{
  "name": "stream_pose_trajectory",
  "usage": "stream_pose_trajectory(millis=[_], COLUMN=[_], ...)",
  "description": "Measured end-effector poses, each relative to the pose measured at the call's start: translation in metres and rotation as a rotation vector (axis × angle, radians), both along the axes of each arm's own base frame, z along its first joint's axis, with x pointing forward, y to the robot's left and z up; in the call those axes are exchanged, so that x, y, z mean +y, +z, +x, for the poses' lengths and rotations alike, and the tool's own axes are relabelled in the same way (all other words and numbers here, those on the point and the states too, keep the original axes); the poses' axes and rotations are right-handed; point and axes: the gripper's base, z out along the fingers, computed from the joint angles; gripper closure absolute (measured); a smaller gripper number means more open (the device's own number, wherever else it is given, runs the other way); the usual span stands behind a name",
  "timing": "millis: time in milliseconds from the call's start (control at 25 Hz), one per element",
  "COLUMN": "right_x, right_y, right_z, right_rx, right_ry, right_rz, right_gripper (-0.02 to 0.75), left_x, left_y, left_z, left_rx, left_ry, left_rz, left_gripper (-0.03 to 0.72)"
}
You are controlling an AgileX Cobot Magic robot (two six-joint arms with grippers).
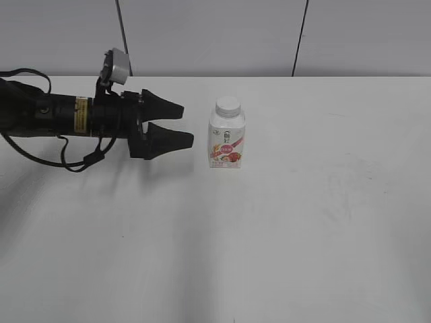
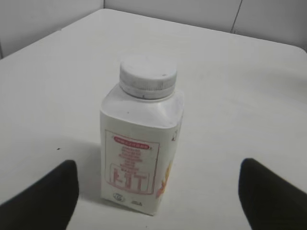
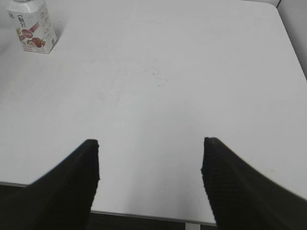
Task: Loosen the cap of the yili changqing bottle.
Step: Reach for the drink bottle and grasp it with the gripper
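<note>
Jaws on left gripper [image 1: 187, 124] spread apart, holding nothing, pointing at 3 o'clock toward the yili changqing bottle [image 1: 226, 141] in ext. view; tips near it, not touching. Bottle stands upright on white table [image 1: 303, 222], approx. centre, w/ white cap [image 1: 227, 105] seated on neck. Left wrist view: bottle [image 2: 141, 153] sits between the two dark fingers [image 2: 45, 196], gap each side, cap [image 2: 147, 75] at 12. Right gripper [image 3: 149, 165] jaws also apart, empty, over table's near edge; bottle [image 3: 33, 26] far off at 10 o'clock in that view.
</note>
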Motion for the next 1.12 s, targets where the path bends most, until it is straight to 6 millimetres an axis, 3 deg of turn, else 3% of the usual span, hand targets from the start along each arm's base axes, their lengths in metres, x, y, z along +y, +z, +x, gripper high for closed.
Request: stream_pose_trajectory(millis=[240,560,840,1120], right_x=[0.0,0.0,0.0,0.0], right_y=[0.0,0.0,0.0,0.0], right_z=[0.0,0.0,0.0,0.0], right_rx=[0.0,0.0,0.0,0.0], right_ry=[0.0,0.0,0.0,0.0], right_rz=[0.0,0.0,0.0,0.0], right_gripper=[0.206,0.206,0.206,0.206], left_x=[-0.025,-0.043,-0.066,-0.077], left_y=[-0.02,-0.037,-0.042,-0.052], left_z=[0.02,0.04,0.047,0.047], left_rx=[0.004,-0.021,-0.049,-0.03], left_ry=[-0.082,-0.095,-0.137,-0.152], left_rz=[0.005,0.018,0.016,0.012], left_gripper=[0.07,0.071,0.094,0.102])
